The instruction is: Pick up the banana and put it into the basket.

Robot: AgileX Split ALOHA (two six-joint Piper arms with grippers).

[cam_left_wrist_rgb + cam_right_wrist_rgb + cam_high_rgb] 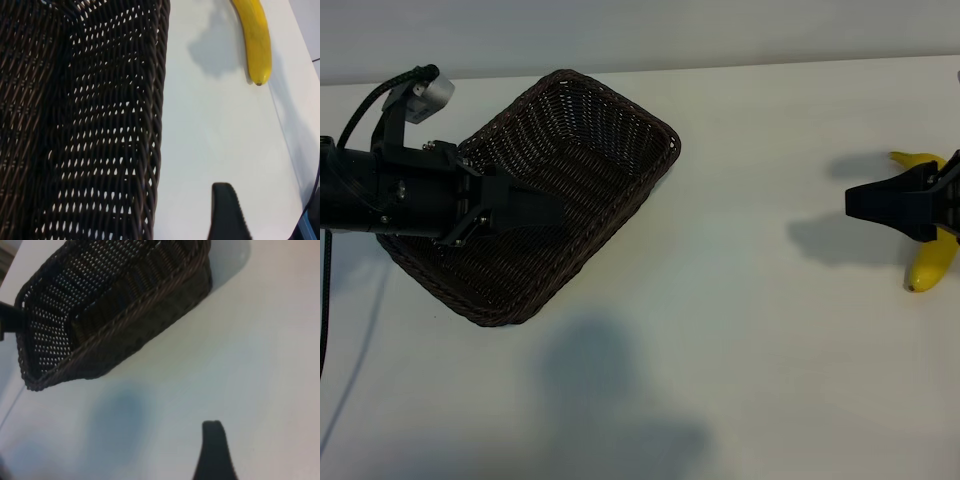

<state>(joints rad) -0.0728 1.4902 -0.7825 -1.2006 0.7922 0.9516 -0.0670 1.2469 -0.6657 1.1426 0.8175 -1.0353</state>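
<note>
At far right of bench (740,300), banana (932,262) lies untouched, well apart from empty basket (620,120). Right gripper (865,201) hovers over it, jaws wide, nothing held. Left gripper (545,212) over basket, jaws wide. Pick and placement remain.

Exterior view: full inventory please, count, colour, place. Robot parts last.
basket: 1, dark brown wicker, left half of the table, set at an angle, nothing visible inside it.
banana: 1, bright yellow, far right edge of the table, lying flat, partly hidden under the right gripper.
table: 1, white, under everything.
left gripper: 1, black, over the basket's interior, jaws open, holding nothing.
right gripper: 1, black, above the banana at the right edge, jaws open, not gripping it as far as the views show.
</note>
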